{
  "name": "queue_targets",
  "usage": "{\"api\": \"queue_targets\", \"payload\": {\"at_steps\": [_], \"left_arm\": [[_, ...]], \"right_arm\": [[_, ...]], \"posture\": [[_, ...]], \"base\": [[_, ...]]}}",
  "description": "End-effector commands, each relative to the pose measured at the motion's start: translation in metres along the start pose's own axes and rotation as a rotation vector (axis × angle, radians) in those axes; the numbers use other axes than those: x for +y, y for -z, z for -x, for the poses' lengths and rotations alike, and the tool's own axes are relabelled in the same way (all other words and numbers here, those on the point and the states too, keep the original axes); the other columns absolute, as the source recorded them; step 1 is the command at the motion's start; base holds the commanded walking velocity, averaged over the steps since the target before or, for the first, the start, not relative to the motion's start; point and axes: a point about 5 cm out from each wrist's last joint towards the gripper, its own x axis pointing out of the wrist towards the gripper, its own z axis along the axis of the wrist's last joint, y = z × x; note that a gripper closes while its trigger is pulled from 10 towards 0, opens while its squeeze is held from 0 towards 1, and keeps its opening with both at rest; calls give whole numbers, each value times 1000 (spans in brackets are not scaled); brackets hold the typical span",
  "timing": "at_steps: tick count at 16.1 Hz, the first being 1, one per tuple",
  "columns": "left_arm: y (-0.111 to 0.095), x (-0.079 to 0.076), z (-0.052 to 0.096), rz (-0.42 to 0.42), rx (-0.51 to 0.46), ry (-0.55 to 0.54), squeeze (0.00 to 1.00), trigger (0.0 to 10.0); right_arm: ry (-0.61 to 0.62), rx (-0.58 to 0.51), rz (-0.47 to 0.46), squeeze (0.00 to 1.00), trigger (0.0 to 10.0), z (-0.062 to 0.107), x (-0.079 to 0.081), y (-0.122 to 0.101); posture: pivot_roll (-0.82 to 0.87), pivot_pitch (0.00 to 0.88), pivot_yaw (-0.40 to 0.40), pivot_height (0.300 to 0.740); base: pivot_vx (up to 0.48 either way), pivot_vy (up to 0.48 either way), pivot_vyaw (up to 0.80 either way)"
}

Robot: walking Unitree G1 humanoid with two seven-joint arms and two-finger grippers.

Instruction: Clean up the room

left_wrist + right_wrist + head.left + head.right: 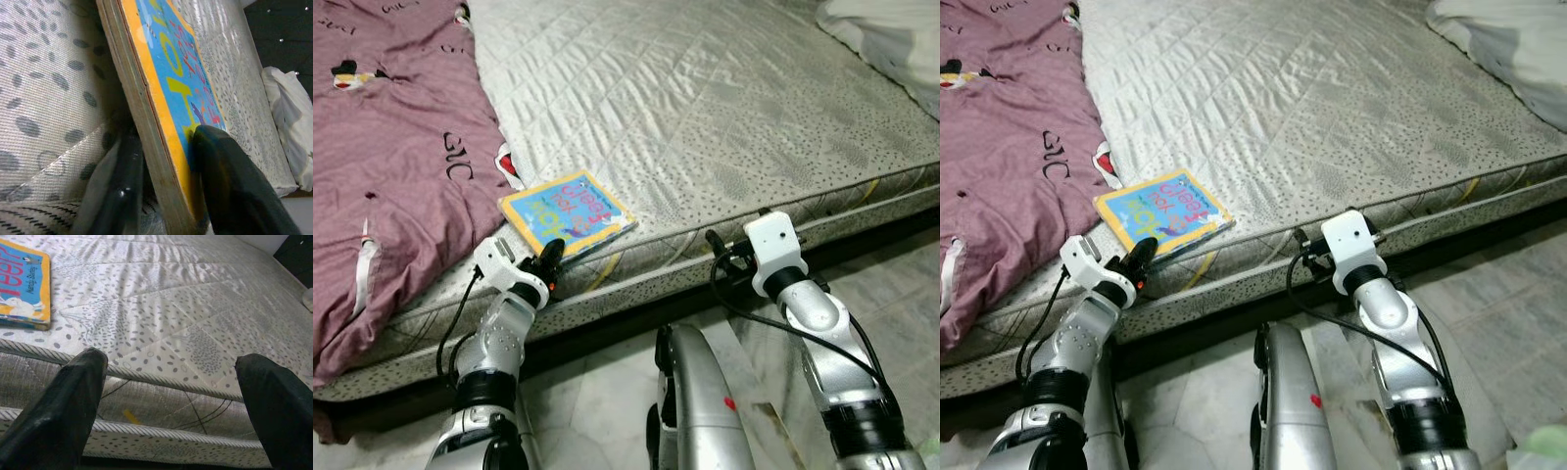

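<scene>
A children's board book with a yellow border and blue cover lies flat near the front edge of the grey quilted mattress. My left gripper is at the book's near corner. In the left wrist view its fingers clamp the book, one on the cover and one under the edge. My right gripper hovers at the mattress edge to the right of the book. It is open with nothing between its fingers.
A purple printed blanket covers the mattress's left part, close to the book. White bedding lies at the far right corner. Pale tiled floor runs along the mattress front, where my silver torso stands.
</scene>
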Motion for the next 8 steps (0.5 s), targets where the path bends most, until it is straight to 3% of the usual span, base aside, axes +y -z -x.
{"api": "queue_targets", "payload": {"at_steps": [1, 8], "left_arm": [[2, -2, -2, 0, 3, 15, 0, 0], [3, -3, -5, 5, -17, 30, 0, 0]], "right_arm": [[-3, -1, 7, 0, 10000, -1, -1, 0], [-38, -18, -13, 0, 10000, 0, 5, -1]], "posture": [[-79, 66, -87, 497], [-83, 58, -91, 497]], "base": [[0, 0, 0], [0, 0, 0]]}}
